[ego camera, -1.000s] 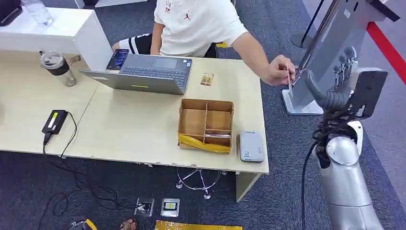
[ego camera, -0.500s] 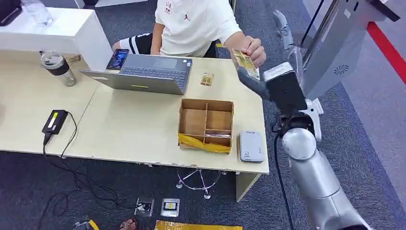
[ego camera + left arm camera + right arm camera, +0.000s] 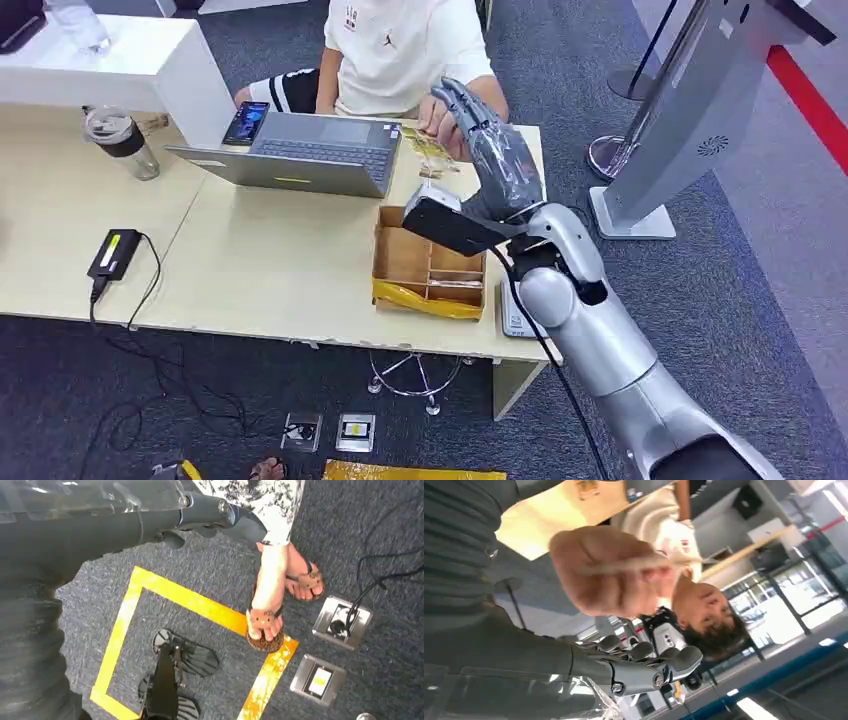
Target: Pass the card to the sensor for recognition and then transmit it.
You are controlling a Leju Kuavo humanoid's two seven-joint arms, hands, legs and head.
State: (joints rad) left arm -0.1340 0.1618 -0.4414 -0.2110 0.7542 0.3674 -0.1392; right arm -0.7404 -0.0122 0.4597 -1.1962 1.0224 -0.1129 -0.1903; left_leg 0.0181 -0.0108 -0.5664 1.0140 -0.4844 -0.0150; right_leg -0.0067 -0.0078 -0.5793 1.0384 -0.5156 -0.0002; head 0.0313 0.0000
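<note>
Right hand raised over the table's far edge, fingers apart, grasping nothing. Card pinched in the seated person's hand, just beside the robot's fingers. Left hand hanging above the floor, grip unclear.

Open laptop on table; phone at its corner. Lidded cup far left. Black power adapter near front edge. Divided cardboard box right.
</note>
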